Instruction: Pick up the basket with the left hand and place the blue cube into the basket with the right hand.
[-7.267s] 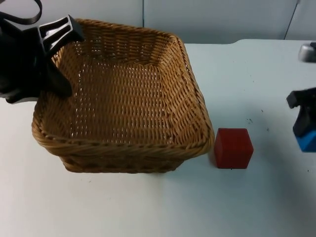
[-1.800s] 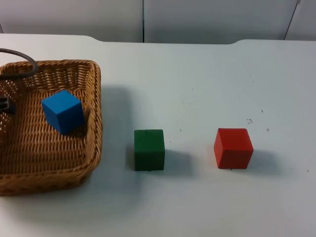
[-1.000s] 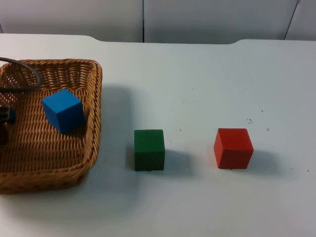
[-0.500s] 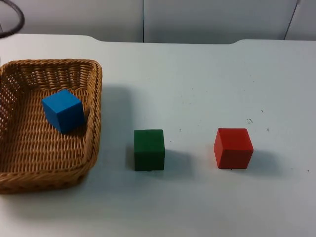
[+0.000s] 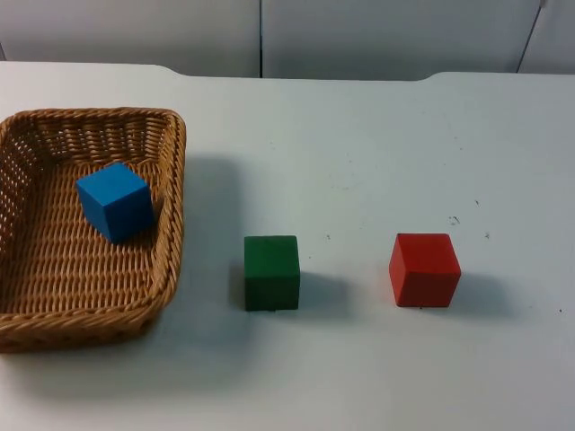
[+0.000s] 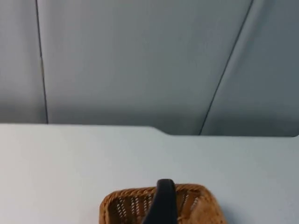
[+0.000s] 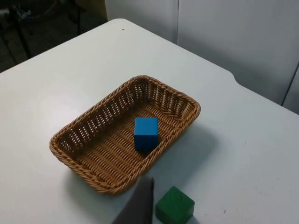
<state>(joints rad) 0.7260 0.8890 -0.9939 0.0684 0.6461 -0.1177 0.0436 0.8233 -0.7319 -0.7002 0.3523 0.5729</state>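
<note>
Already your blue cube [image 5: 114, 201] lies inside the basket [image 5: 171, 180] on the table [image 5: 377, 144], well ahead of the right gripper [image 7: 140, 205] and the left gripper [image 6: 161, 203], grip unreadable on both, so I judge only retreat remains.

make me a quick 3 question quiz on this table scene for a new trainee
1. True or false: the blue cube lies inside the basket.
2. Which cube stands nearest the basket on the table? A) red cube B) green cube C) a yellow cube
3. Fill in: the basket rests on the white ____.

Key: 1 true; 2 B; 3 table.
</note>
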